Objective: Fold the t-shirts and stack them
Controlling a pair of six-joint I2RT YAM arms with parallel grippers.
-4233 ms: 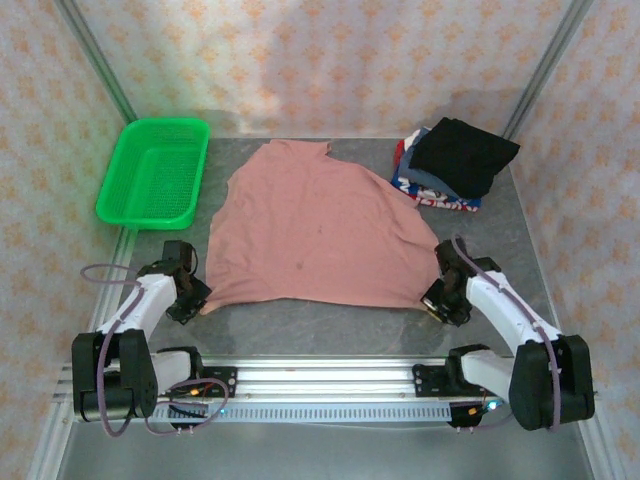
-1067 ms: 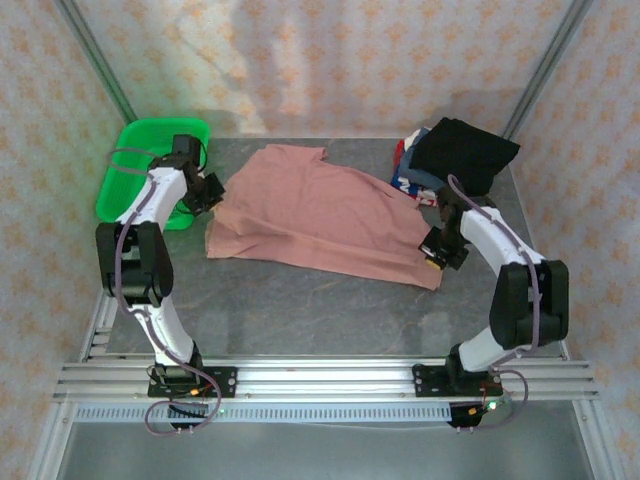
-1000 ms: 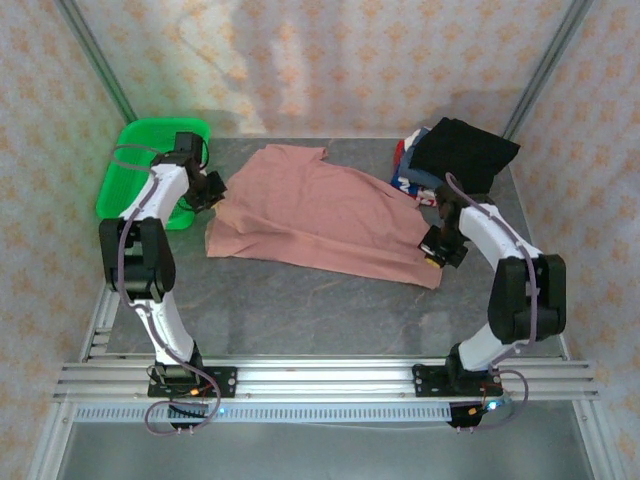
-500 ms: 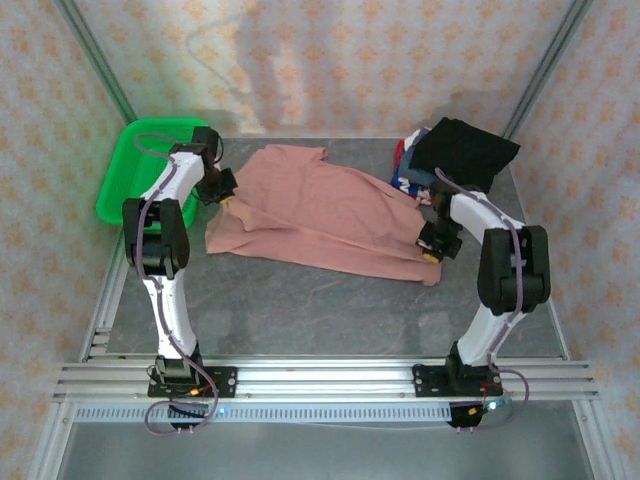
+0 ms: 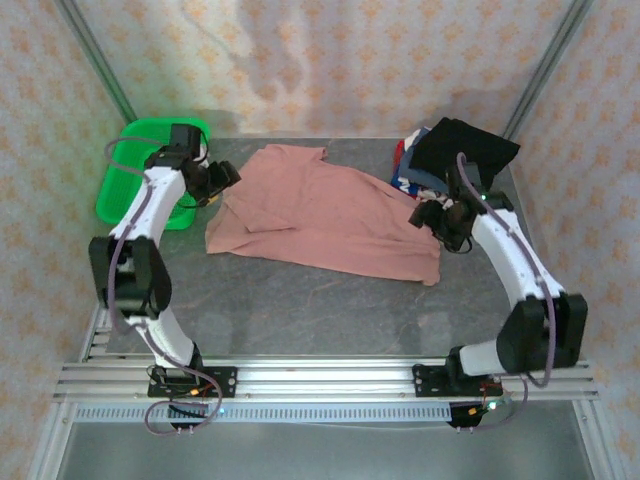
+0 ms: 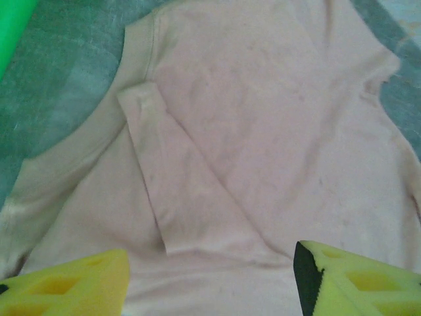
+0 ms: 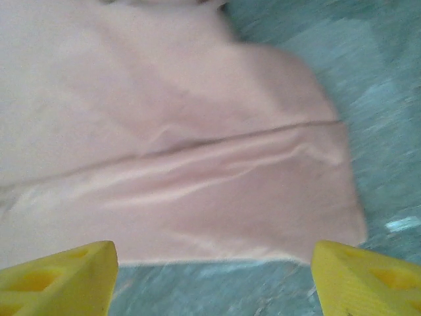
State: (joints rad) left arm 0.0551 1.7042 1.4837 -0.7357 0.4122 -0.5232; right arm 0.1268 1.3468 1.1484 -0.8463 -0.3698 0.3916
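Observation:
A dusty-pink t-shirt [image 5: 320,215] lies, only its near part folded over, across the middle of the grey table, plain side up. My left gripper [image 5: 220,180] hangs open just above the shirt's left edge, near the folded sleeve [image 6: 171,197]. In the left wrist view the left gripper [image 6: 210,283] has nothing between its yellow fingers [image 6: 66,286]. My right gripper [image 5: 433,216] is open over the shirt's right end. In the right wrist view the right gripper [image 7: 214,280] stands above the shirt's hem [image 7: 230,230], holding nothing. A stack of folded t-shirts [image 5: 455,160], black on top, sits at the back right.
A green mesh basket [image 5: 150,180] stands at the back left, right behind my left arm. Bare grey table [image 5: 320,310] stretches between the shirt and the front rail. Patterned walls close in the back and both sides.
Both grippers carried the shirt's near hem toward the back, folding only its near part over, then opened and let go. Both arms have since lifted slightly off the cloth.

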